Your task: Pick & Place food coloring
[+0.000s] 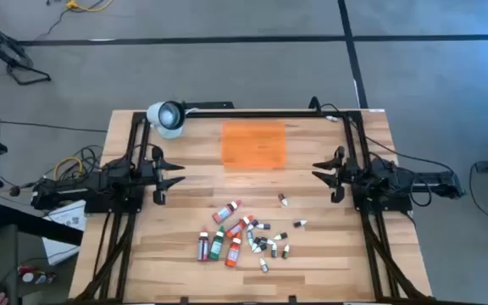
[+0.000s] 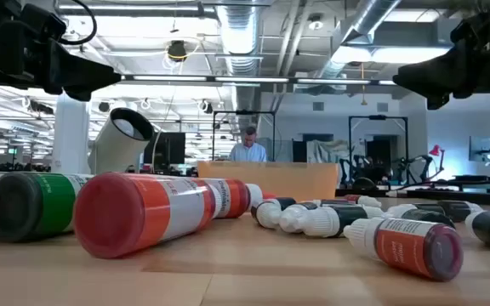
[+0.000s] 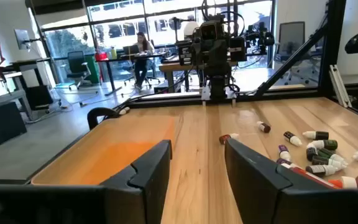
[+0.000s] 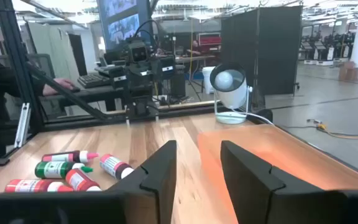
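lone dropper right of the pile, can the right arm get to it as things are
Probably yes. The lone dropper lies apart from the pile, with bare wood between it and the right gripper, whose jaws stand open and empty.

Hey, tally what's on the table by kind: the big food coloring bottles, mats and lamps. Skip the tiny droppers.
Big food coloring bottles: 5
Orange mat: 1
White lamp: 1
Total: 7
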